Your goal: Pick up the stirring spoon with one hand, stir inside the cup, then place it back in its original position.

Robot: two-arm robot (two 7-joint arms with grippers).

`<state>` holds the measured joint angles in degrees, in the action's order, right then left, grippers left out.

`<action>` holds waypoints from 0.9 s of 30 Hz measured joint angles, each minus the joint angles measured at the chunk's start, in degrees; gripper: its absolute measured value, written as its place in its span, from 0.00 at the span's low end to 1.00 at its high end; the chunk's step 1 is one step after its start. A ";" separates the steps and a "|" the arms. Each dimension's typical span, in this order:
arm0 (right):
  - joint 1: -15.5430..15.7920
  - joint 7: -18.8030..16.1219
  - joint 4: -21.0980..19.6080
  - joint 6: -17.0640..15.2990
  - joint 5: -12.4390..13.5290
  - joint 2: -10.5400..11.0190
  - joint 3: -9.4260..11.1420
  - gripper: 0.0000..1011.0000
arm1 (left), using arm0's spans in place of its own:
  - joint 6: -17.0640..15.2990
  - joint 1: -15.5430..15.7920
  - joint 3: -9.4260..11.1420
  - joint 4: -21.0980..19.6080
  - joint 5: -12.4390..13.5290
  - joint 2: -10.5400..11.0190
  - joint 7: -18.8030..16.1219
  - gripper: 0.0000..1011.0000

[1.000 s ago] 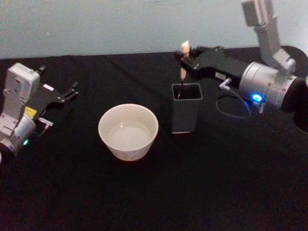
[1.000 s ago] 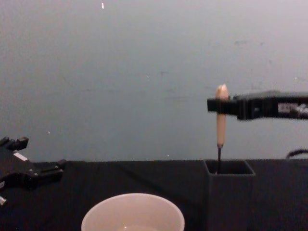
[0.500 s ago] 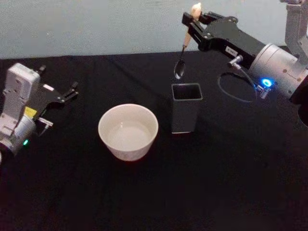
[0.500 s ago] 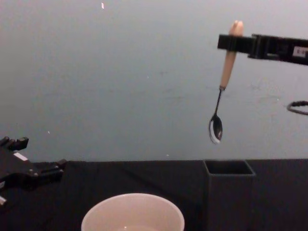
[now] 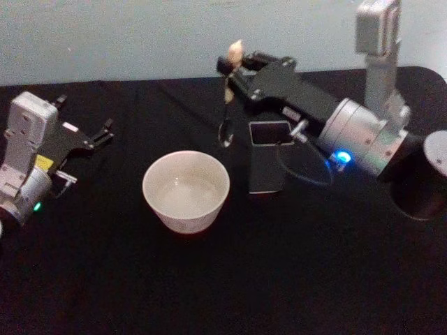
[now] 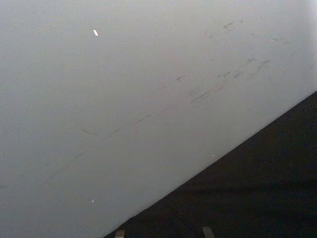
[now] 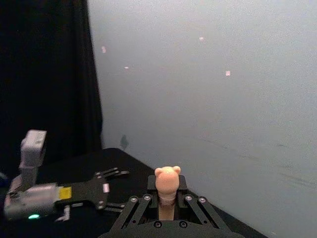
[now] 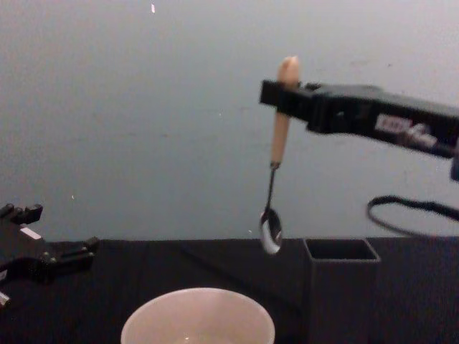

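- My right gripper (image 5: 230, 68), black with a small white label, is clenched on the beige knobbed handle of the thin metal stirring spoon (image 5: 226, 105); in the right wrist view the fingers (image 7: 148, 208) press the handle from both sides, and its bear-like top (image 7: 167, 179) stands above them
- The spoon hangs almost upright, shiny bowl down, in the air; it touches nothing but the gripper
- In the chest view I see its bowl (image 8: 270, 233) just left of the tall dark grey square holder (image 8: 341, 301) and above the right part of the wide cream-white round cup (image 8: 136, 326)
- The cup (image 5: 185, 213) and holder (image 5: 265, 167) stand near each other on the black tablecloth (image 5: 279, 279), cup to the left
- My left gripper (image 5: 105, 132) rests at the table's left side, well apart from the cup; its fingers are spread and grasp nothing
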<state>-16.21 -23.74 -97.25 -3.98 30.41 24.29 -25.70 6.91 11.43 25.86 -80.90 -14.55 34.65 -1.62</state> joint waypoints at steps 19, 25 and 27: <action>-0.65 -5.69 9.18 6.71 -3.88 -4.19 -5.60 0.21 | 0.00 0.00 0.00 0.00 0.00 0.00 0.00 0.99; -0.97 -6.80 12.45 7.56 -4.45 -5.49 -6.62 0.21 | 0.00 0.00 0.00 0.00 0.00 0.00 0.00 0.99; -1.09 -7.02 13.23 7.92 -4.66 -5.87 -6.84 0.21 | 0.00 0.00 0.00 0.00 0.00 0.00 0.00 0.99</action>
<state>-17.31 -30.76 -84.02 3.94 25.75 18.42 -32.54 6.91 11.43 25.86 -80.90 -14.55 34.65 -1.62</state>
